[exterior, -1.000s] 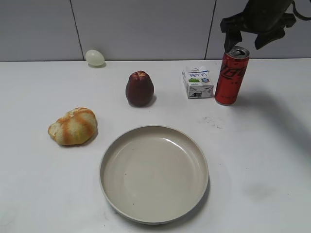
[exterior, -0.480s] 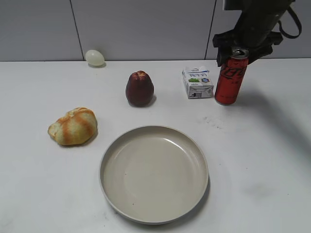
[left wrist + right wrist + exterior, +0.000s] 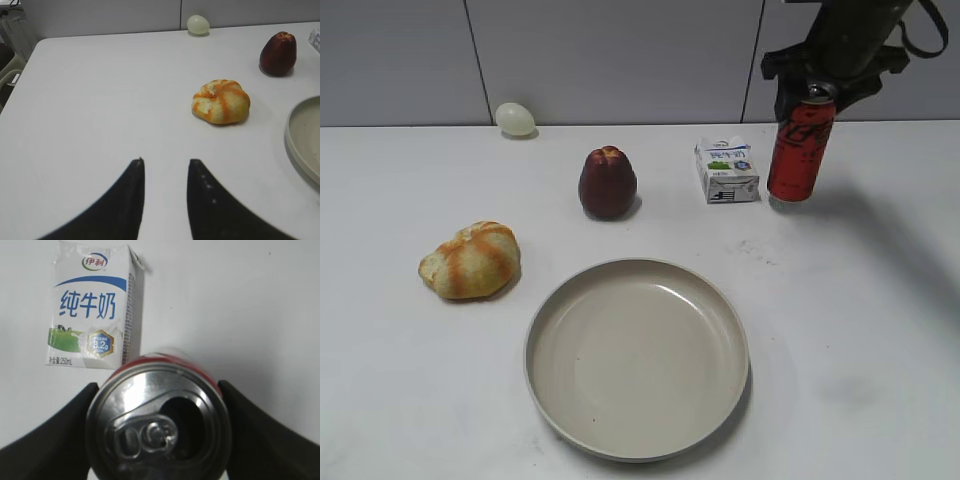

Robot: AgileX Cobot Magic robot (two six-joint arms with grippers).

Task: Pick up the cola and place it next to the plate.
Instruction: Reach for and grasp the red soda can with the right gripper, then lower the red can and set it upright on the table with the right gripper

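Bright, even light; soft shadows; blurred close-up can top.

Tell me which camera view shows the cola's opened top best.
The right wrist view: it looks straight down on the cola, showing the silver lid, pull tab and open mouth between the right gripper's fingers. The exterior view shows its red side, the top mostly hidden. The left wrist view misses it.

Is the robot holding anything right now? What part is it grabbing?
Yes. The right gripper holds the cola near its top, one finger on each side just under the silver lid. The left gripper is open and holds nothing.
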